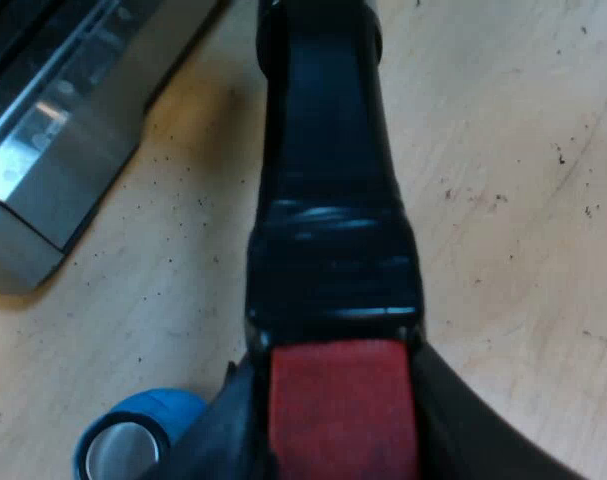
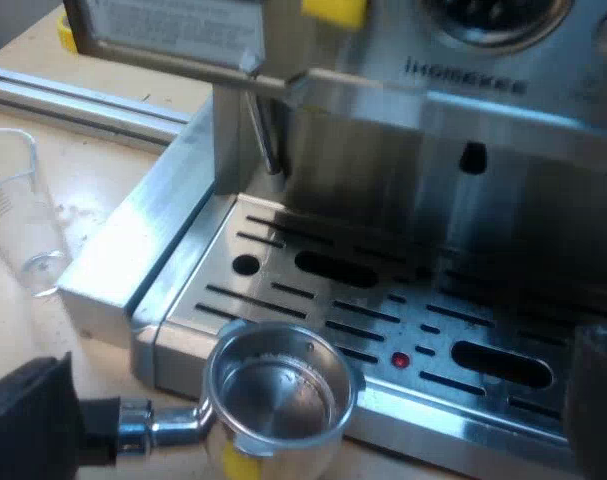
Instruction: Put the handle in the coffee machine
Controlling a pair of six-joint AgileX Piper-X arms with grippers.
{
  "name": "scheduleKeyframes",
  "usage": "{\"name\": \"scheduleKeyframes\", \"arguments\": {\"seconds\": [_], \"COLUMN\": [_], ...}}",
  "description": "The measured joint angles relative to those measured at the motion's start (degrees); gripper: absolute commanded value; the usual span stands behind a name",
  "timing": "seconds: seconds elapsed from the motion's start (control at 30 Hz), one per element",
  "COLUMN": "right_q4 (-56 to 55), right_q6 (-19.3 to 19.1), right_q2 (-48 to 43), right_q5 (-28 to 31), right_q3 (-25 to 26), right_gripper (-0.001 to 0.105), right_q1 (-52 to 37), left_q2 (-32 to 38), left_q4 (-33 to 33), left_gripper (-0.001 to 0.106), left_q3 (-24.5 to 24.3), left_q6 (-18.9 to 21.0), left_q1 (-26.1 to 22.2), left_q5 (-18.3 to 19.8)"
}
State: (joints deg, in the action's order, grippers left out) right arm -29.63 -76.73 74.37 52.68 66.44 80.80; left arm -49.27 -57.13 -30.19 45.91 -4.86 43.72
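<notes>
The metal holder's dark handle [image 1: 328,180] runs away from the camera over the wooden table, its red end [image 1: 338,410] nearest. My left gripper [image 1: 338,425] is shut on the handle at that red end, one finger [image 1: 218,440] on each side. In the right wrist view the holder's round metal basket [image 2: 278,390] is level, open side up, just before the edge of the espresso machine's [image 2: 463,130] slotted drip tray [image 2: 383,310]. My right gripper [image 2: 313,425] is open, its fingers [image 2: 28,420] wide apart on either side of the basket, holding nothing.
A blue tamper [image 1: 133,440] stands on the table near the left gripper. The machine's steel base [image 1: 53,160] lies beside the handle. A clear measuring glass [image 2: 18,215] stands on the table by the drip tray's corner. A thin steam wand [image 2: 263,140] hangs over the tray.
</notes>
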Motion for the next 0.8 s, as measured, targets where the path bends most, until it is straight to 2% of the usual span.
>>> {"name": "scheduleKeyframes", "arguments": {"seconds": [0.17,0.3,0.4,0.57,0.8], "right_q4": [6.4,10.0,10.6,13.5,22.3], "right_q6": [0.0,-0.1,-0.1,-0.1,-0.4], "right_q2": [4.2,5.7,7.3,11.3,16.5], "right_q5": [6.0,9.9,12.2,15.5,18.2], "right_q3": [-0.2,-0.2,-0.2,-0.2,-0.2], "right_gripper": [0.104,0.104,0.104,0.104,0.104], "right_q1": [0.6,2.1,3.6,4.7,4.7], "left_q2": [-2.5,-4.2,-8.7,-13.8,-16.2], "left_q4": [0.2,0.4,1.9,3.0,3.4], "left_gripper": [0.0,0.0,0.0,0.0,0.0], "left_q3": [-0.9,-2.5,-4.6,-5.1,-5.3], "left_q6": [-2.4,-4.5,-7.1,-11.5,-13.1], "left_q1": [0.0,-0.8,-4.1,-5.9,-5.9], "left_q5": [0.2,2.4,5.8,5.5,6.9]}}
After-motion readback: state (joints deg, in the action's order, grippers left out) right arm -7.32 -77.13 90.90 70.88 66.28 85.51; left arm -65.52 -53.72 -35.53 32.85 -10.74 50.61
